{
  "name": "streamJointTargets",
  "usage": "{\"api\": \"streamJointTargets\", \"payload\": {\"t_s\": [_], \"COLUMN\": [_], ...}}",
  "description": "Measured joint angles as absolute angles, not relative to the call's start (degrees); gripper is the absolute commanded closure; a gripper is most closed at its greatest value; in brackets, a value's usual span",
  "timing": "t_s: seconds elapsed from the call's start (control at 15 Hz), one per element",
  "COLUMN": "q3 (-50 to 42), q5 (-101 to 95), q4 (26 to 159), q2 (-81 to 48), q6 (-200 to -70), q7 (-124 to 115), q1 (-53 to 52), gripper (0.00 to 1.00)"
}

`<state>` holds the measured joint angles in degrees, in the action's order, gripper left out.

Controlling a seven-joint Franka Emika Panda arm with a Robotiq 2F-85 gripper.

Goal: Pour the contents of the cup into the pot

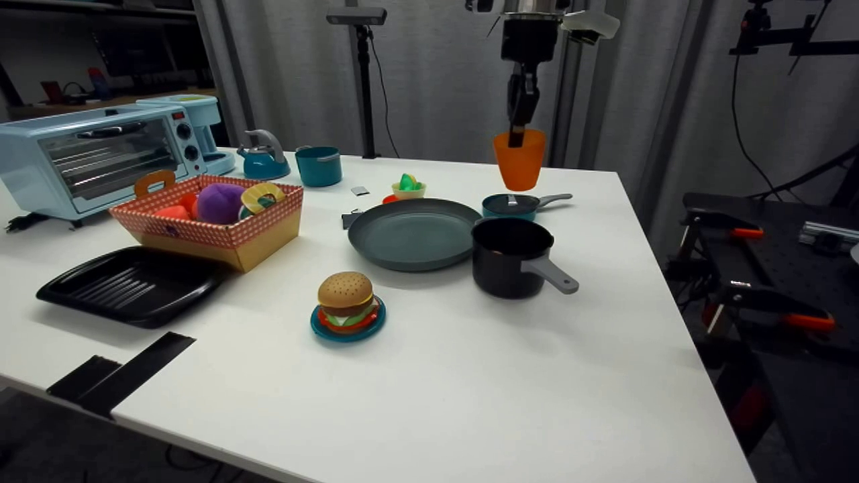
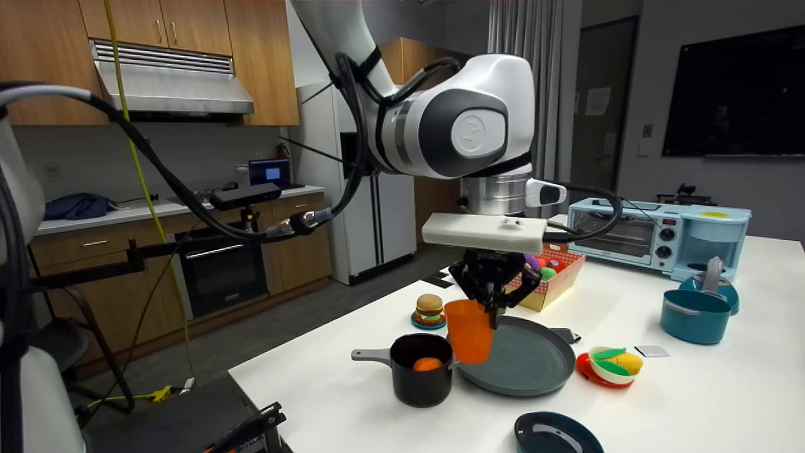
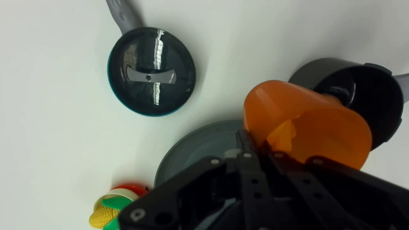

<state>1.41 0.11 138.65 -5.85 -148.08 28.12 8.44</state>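
The orange cup (image 1: 521,161) is in the air, nearly upright with a slight tilt, in both exterior views (image 2: 468,332). My gripper (image 3: 255,143) is shut on the cup's wall, one finger outside and one inside it. In the wrist view the cup's (image 3: 281,99) mouth faces the camera; a yellowish patch shows inside, and I cannot tell whether it is an object or light. The black pot (image 1: 508,268) stands upright on the table beside and below the cup. In an exterior view a round orange thing (image 2: 427,363) lies inside the pot (image 2: 420,387). The cup partly covers the pot (image 3: 380,105) in the wrist view.
The grey-green pan (image 1: 416,235) lies beside the pot, under the cup. A small lidded pan (image 3: 151,72) is near. A toy burger (image 1: 345,302), a corn bowl (image 2: 613,365), a basket (image 1: 268,235), a black tray (image 1: 134,285) and a teal pot (image 2: 695,318) stand around.
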Motion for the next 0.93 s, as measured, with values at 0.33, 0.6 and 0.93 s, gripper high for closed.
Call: {"api": "streamJointTargets", "payload": {"t_s": [0.33,0.6,0.93], "q3": [0.28,0.19,0.2], "q5": [-12.7,-21.34,-31.15], "q4": [140.15,140.15,139.72], "q2": [-5.37,-5.25,-5.09], "q6": [-148.02,-147.73,-144.61], "q7": [17.16,9.29,0.07], "q1": [5.63,3.31,0.76], "gripper": [0.99,0.99,0.99]}}
